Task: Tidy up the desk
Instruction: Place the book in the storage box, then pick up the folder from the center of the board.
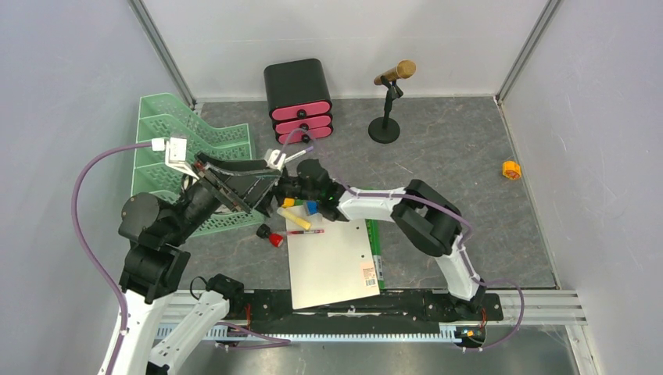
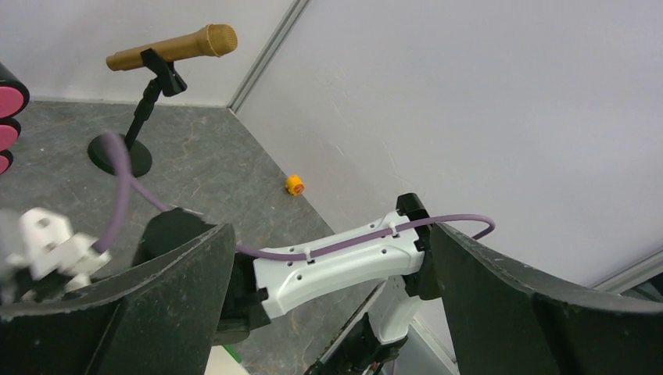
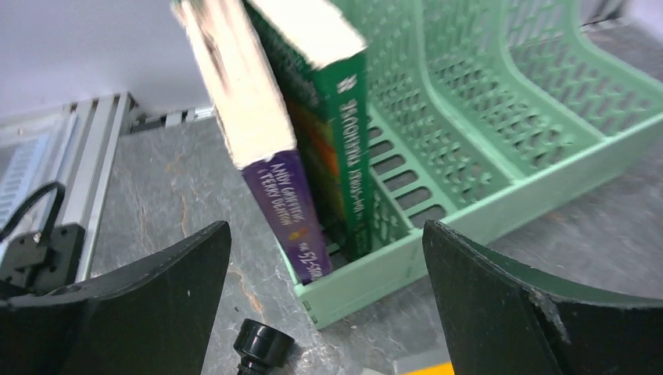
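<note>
- Wide apart and empty, the right gripper (image 3: 324,234) hangs low over the desk (image 1: 469,211), with two books just past its fingertips.
- Both books, one purple-spined (image 3: 285,211) and one green (image 3: 348,141), stand in the nearest slot of the tray (image 3: 500,156). They lean together rather than standing upright.
- The left gripper (image 2: 328,234) is also spread wide and holds nothing. It is raised and faces the right arm.
- The desk is the dark marbled surface under both arms, running back to the walls.
- Done, as far as I can judge: the books are filed. The microphone (image 1: 393,74) and drawer box (image 1: 299,98) stand along the back edge and look settled.
- Left to do: a white sheet (image 1: 332,262) lies loose near the arm bases, with a green cover (image 1: 376,248) showing under its right edge.
- On or right beside the sheet are a red pen (image 1: 303,231), a yellow marker (image 1: 293,218), small blocks (image 1: 311,207) and a black-capped red piece (image 1: 271,234).
- An orange piece (image 1: 510,169) sits well apart by the right wall.
- By my reckoning the tidying is under halfway, with most small items unsorted.
</note>
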Controlling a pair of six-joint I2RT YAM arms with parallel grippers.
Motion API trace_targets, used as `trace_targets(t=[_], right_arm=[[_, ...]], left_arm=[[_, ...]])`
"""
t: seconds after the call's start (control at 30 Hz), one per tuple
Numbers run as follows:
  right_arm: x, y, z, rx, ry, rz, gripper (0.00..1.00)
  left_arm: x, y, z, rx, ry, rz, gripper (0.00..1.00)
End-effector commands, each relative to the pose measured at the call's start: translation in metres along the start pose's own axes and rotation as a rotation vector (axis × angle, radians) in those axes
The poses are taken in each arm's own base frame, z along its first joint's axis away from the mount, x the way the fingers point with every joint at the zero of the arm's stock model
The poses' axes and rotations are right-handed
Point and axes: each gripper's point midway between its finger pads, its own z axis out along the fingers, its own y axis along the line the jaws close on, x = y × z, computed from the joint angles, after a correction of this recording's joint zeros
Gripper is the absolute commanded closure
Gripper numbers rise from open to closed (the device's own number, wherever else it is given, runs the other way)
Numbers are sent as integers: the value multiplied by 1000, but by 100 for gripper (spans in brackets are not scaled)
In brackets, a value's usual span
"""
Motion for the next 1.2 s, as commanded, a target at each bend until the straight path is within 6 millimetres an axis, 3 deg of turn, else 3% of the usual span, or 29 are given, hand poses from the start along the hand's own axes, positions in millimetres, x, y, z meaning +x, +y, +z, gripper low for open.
trace_targets(t=[0.0,0.1,0.23,0.43,0.6,0.77,0.97,1.17], right_arm=[[-96,-10,-37,67,-257,32,2],[-103,-14,-62,96,-273,55,2],[-90,-13,-99,126,-240,77,2],[-38,-4,-156,173,-85,148,2],[13,-8,-197,281,168,215,2],[44,-2,-237,357,330,252,2],[62,9,-279,446,366,328,2],[52,31,-286,396,306,436,2]], left_arm=[[-21,-12,-2,25,-96,-29,0],[-14,2,-3,-36,-82,-44,0],[7,26,-2,-127,-15,-94,0],[47,50,8,-213,190,-177,0],[89,88,20,-339,345,-270,0],[115,139,22,-580,419,-219,0],[142,191,25,-830,521,-41,0],[155,229,24,-997,620,73,0]])
